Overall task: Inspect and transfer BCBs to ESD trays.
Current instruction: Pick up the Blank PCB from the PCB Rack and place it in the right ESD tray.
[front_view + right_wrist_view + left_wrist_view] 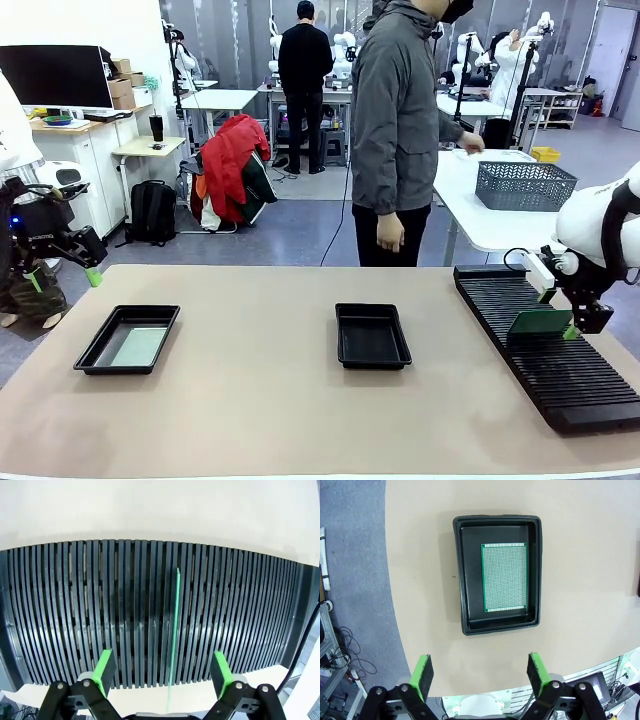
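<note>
In the right wrist view a BCB [173,640] stands on edge in the ribbed rack [75,610]. Its thin edge runs up the middle of the frame, in line between the right fingers [106,667], which are spread and empty, and its faces are turned to the pads. The left fingers [422,675], also released, hang at the frame's bottom below an ESD tray [459,575] where a second BCB [504,577] lies flat.

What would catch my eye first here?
A green board stands on edge in the ribbed black rack at the right, with the open right end effector astride it. At the left, a black tray holds another board lying flat. A person in a grey jacket stands across the table.
</note>
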You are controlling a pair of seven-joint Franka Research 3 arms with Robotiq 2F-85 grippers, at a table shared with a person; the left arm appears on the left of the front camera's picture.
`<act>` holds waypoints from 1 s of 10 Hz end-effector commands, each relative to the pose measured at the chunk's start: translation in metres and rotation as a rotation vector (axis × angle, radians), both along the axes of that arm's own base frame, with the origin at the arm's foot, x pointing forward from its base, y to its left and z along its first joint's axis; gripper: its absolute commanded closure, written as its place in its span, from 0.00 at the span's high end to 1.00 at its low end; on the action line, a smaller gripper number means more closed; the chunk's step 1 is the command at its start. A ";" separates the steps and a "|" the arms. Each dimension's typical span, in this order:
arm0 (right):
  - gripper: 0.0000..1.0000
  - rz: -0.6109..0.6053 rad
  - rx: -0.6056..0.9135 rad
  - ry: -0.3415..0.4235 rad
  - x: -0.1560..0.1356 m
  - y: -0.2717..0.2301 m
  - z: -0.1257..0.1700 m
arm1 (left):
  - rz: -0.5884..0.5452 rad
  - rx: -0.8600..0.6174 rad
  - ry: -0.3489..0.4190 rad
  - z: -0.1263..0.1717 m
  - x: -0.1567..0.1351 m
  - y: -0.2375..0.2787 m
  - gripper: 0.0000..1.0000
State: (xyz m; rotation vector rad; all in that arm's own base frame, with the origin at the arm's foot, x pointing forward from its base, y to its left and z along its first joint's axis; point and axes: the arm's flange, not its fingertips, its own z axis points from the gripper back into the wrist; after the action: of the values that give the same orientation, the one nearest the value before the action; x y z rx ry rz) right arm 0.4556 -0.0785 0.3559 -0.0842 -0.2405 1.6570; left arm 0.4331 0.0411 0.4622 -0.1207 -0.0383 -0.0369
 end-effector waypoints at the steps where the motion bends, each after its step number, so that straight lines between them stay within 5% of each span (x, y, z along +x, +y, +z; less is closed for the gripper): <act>1: 1.00 0.014 0.001 -0.019 0.004 0.001 -0.001 | 0.004 0.001 -0.009 -0.001 0.000 0.000 1.00; 10: 0.69 0.010 -0.010 0.004 0.019 -0.001 -0.002 | 0.004 0.001 -0.009 -0.001 0.000 0.000 1.00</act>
State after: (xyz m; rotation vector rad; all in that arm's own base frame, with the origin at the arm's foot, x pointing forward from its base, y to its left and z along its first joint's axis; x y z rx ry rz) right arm 0.4703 -0.0769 0.3544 -0.0906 -0.2302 1.6661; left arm 0.4331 0.0411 0.4622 -0.1208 -0.0383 -0.0369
